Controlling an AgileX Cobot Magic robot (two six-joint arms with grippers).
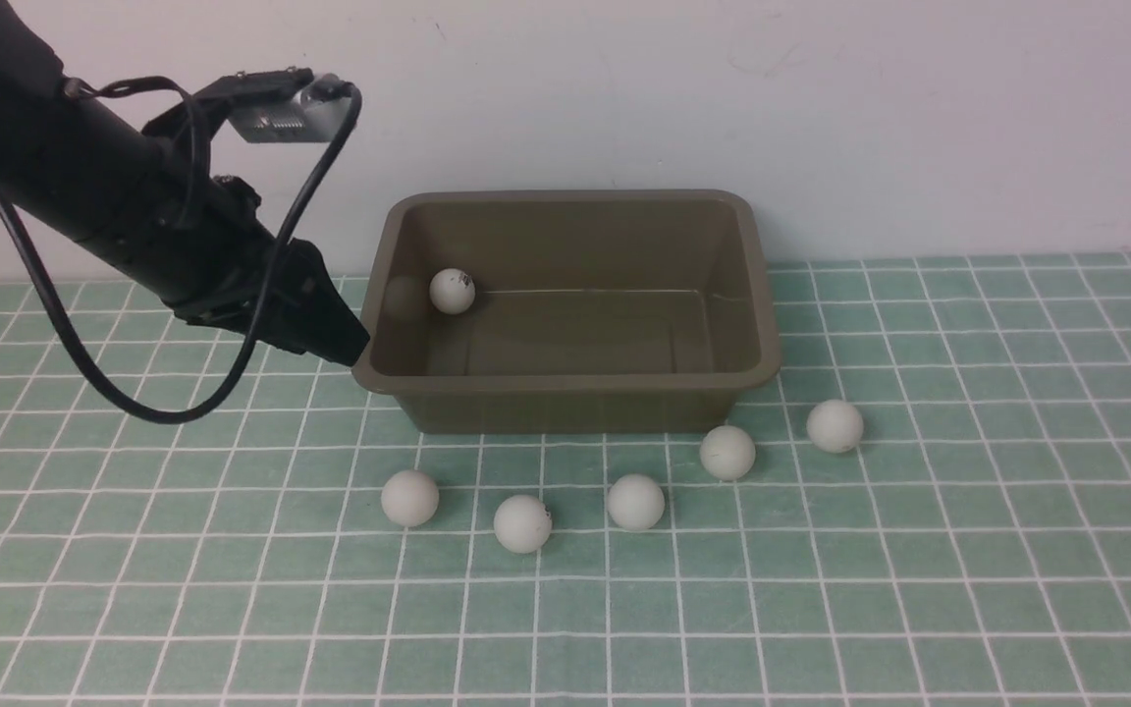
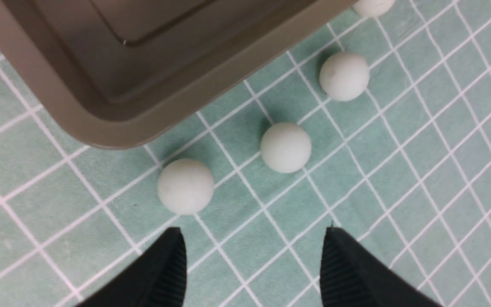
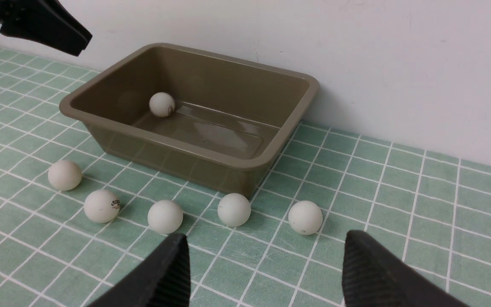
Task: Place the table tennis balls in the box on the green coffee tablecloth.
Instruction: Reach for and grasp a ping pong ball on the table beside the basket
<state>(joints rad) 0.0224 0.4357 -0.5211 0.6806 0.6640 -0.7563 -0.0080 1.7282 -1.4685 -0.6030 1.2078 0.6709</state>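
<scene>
Left wrist view: L gripper (image 2: 254, 238) has its jaws parted w/ nothing btwn them and touches nothing. It hangs over the green coffee tablecloth (image 2: 420, 204), just off a rounded corner of the box (image 2: 100, 130). Nearest ball (image 2: 185, 186) lies just ahead of one fingertip, not in contact.

Right wrist view: R gripper (image 3: 269, 238) has its jaws spread wide and is empty, high over the cloth on the near side of the ball row.

Front view: the box sits at the back of the cloth by the wall. Sixth ball (image 1: 452, 291) is inside, at the box's left end. Five table tennis balls (image 1: 635, 502) lie on the cloth in a loose arc along the box's near side, none touching another. R gripper shows only as a dark sliver at the right edge.
</scene>
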